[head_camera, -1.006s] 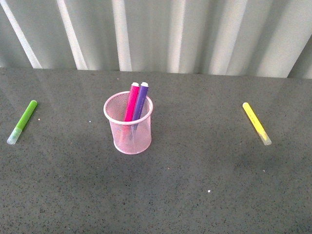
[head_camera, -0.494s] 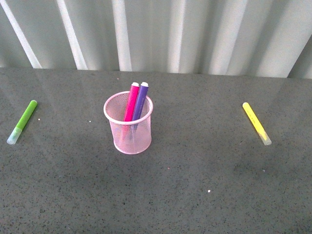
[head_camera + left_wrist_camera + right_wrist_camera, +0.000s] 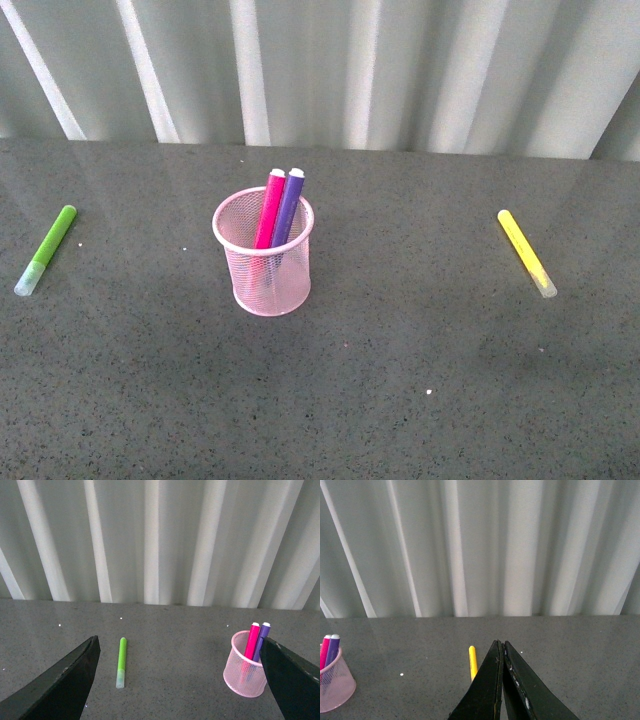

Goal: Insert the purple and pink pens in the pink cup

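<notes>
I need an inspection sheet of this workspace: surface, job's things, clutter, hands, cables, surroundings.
Surface: dark speckled table.
Job's things: pink pen and purple pen stand leaning inside the pink cup.
Clutter: green marker lying left of the cup, yellow marker lying right.
Hands: left hand open, empty; right hand shut, empty.
Cables: nothing seen.
Surroundings: pale corrugated wall behind the table.
</notes>
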Tool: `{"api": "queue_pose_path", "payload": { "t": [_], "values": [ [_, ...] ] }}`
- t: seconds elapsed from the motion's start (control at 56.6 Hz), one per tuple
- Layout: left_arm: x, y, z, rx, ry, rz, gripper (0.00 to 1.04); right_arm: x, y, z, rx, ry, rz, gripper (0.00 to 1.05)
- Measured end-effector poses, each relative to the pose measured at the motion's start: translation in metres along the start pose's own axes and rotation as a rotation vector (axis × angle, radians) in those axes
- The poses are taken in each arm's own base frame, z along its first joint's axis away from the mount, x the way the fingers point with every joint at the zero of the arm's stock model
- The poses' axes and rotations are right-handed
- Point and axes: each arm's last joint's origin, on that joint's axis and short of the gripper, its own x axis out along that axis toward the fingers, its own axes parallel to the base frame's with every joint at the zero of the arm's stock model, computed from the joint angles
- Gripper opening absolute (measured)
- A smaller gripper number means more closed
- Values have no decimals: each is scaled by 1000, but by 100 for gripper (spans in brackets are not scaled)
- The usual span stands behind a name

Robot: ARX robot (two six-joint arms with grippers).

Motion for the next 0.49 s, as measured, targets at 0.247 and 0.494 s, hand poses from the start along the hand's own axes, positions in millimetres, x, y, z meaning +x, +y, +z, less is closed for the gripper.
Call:
{"api": "queue_pose_path", "payload": {
  "t": [0.247,0.494],
  "values": [
    [0,0,0,0,0,0,98,0,0,0,0,0,0,53],
    [0,0,0,0,0,0,98,0,0,0,1,0,0,99]
  ]
}}
